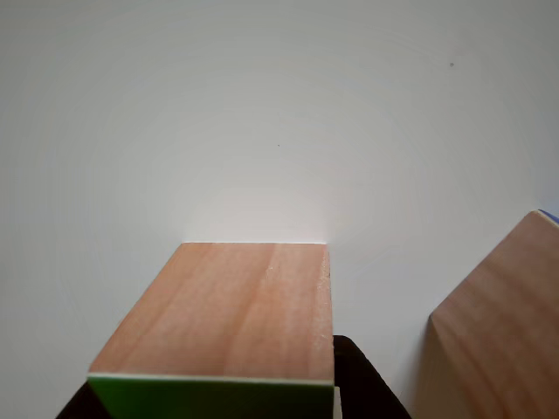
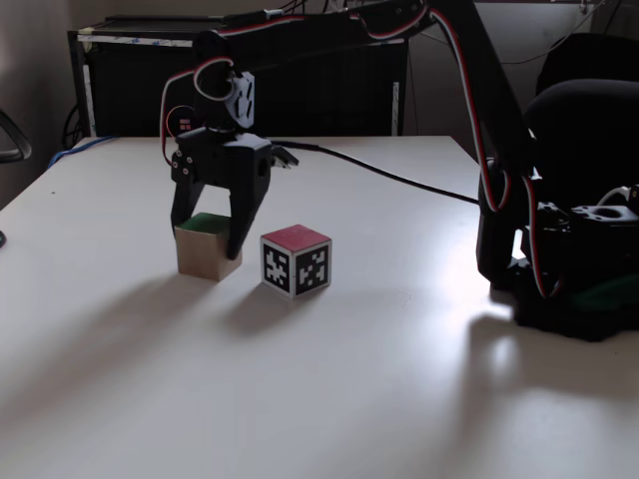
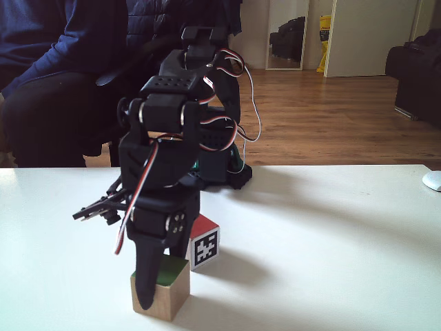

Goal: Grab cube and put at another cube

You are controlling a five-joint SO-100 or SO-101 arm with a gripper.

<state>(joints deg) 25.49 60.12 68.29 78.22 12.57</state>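
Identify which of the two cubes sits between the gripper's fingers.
The green-topped wooden cube, flanked by the gripper. The red-topped cube with black-and-white marker patterns stands free beside it.

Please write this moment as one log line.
gripper: around green cube | green cube: on table, beside red cube, apart | lifted: no

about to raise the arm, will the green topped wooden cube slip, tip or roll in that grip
The green-topped cube is probably rigid: solid-looking wood with crisp edges. Its flat sides, between the gripper's fingers, should resist rolling or twisting. The grain faces look smooth, so a light squeeze might let it slide. It likely lifts easily, being small beside the gripper.
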